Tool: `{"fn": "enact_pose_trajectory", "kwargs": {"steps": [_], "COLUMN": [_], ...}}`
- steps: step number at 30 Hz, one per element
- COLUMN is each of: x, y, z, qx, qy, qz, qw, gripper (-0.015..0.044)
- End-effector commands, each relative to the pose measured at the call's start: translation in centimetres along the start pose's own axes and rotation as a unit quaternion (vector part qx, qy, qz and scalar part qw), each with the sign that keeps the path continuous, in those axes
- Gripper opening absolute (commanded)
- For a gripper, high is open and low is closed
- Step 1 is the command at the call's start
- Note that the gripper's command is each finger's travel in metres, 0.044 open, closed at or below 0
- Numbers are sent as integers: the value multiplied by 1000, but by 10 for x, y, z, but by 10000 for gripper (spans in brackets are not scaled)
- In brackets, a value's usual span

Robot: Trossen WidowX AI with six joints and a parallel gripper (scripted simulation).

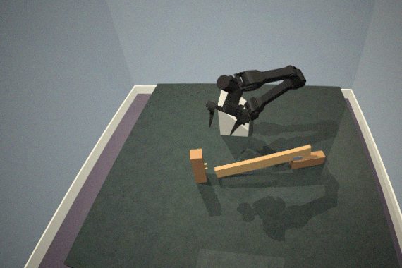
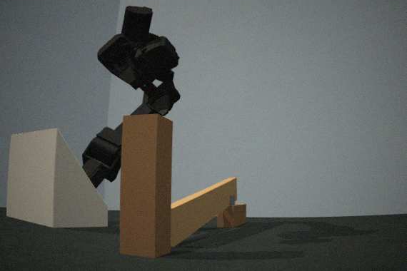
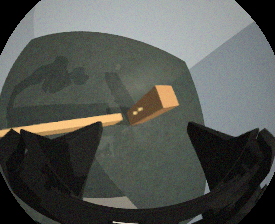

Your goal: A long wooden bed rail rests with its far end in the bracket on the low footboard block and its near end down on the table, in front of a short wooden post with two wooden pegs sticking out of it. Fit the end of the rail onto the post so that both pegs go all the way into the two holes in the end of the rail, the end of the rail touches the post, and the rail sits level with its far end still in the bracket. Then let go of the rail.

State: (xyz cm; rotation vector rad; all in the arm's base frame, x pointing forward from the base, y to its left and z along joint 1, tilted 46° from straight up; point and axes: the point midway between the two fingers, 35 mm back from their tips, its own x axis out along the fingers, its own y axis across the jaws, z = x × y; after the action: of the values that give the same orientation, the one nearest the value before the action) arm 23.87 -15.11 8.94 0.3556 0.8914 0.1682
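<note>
The wooden rail [image 1: 262,161] [image 2: 203,205] [image 3: 78,124] slopes. Its far end is up in the grey bracket [image 1: 297,159] [image 2: 232,200] on the footboard block [image 1: 310,163] [image 2: 240,217]. Its near end is down on the table, a short gap from the upright post [image 1: 198,168] [image 2: 138,187] [image 3: 150,106]. Two pegs [image 1: 205,166] [image 3: 140,109] stick out of the post toward the rail. The holes in the rail end are not visible. My gripper [image 1: 221,131] [image 3: 146,125] is open and empty, raised above the table on the arm-base side of rail and post.
A pale, slant-topped block [image 1: 230,129] [image 2: 32,180] stands behind the post and rail, close to the arm. The dark green table [image 1: 141,220] [image 2: 339,251] carries the arm's shadows. Pale rims [image 1: 75,178] run beyond its sides.
</note>
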Motion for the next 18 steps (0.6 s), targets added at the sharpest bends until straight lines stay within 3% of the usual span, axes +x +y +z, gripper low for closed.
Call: {"fn": "enact_pose_trajectory", "kwargs": {"steps": [1, 6, 18], "x": [58, 78, 115], "y": [42, 61, 106], "z": [0, -5, -20], "qx": [-361, -482, -704], "qy": [90, 96, 41], "qz": [156, 223, 379], "qw": [915, 842, 599], "gripper": [440, 440, 440]}}
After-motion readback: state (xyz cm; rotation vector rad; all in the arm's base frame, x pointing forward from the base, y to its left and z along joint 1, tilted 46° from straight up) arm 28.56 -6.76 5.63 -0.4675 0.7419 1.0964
